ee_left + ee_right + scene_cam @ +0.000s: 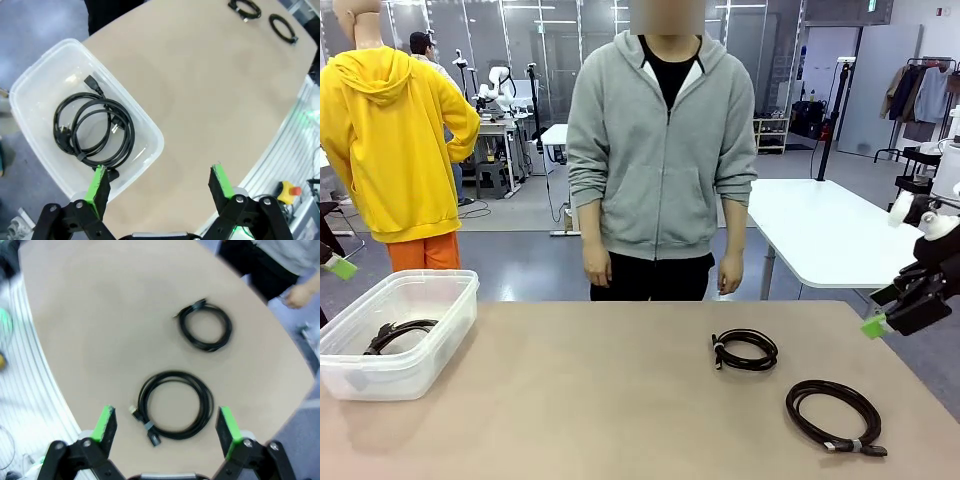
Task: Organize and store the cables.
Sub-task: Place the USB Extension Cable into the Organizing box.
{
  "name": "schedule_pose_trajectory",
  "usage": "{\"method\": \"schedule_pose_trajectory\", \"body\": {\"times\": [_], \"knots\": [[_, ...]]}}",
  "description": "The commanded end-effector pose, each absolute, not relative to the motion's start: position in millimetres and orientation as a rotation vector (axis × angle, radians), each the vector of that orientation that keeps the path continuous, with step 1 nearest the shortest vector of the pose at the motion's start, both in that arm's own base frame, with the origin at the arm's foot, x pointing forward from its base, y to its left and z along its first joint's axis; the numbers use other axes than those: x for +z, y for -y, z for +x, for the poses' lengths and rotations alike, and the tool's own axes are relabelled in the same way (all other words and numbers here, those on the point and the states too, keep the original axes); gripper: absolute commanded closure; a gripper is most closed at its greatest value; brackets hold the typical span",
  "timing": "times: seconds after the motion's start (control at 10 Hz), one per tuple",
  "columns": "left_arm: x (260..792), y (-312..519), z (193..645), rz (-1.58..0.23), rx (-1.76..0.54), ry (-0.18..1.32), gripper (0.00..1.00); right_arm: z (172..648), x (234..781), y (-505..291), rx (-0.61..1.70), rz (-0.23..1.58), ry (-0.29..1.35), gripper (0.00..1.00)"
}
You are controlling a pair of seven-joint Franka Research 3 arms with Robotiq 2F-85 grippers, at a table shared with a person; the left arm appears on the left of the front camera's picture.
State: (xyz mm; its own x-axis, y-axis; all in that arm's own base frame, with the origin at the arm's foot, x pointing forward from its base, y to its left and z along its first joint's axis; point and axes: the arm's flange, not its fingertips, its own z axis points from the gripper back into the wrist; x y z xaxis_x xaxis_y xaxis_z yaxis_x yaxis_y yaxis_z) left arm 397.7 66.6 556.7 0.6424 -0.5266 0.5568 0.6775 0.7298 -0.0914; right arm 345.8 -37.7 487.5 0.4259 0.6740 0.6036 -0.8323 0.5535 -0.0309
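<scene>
Green-padded right gripper (pixel 166 415) is hovering wide open, lower centre, over a tied black coiled cable (pixel 175 375); left gripper (pixel 159 172) is gaping at the edge of a clear plastic bin (pixel 42 85).

Black linkages, silver pivot screws and bright green pads (pixel 97 183) on left claw (pixel 159 186) and right claw (pixel 167 424); person (pixel 660 160) wears grey zip hoodie, black shirt.

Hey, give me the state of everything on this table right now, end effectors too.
bin, upright, uncovered, two cables inside
cables in the bin, coiled, lying flat
smaller cable, coiled, on the table
larger cable, coiled, bound by a tie, on the table
left end effector, open, empty
right end effector, open, empty
</scene>
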Motion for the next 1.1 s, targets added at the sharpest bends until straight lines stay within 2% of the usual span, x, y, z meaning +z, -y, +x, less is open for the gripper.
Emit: {"method": "schedule_pose_trajectory", "body": {"times": [0.0,0.1,0.2,0.3,0.4,1.0], "knots": [[559,-63,402,-0.296,-0.671,0.541,0.00,347,470,33,1.344,0.185,0.434,0.00],[559,-63,402,-0.296,-0.671,0.541,0.00,345,458,32,1.433,0.189,0.387,0.00],[559,-63,402,-0.296,-0.671,0.541,0.00,340,433,29,1.607,0.218,0.269,0.00],[559,-63,402,-0.296,-0.671,0.541,0.00,340,418,25,1.639,0.216,0.222,0.00],[559,-63,402,-0.296,-0.671,0.541,0.00,342,404,17,1.622,0.282,0.261,0.00],[559,-63,402,-0.296,-0.671,0.541,0.00,354,325,-13,1.496,0.175,0.084,0.00]]}}
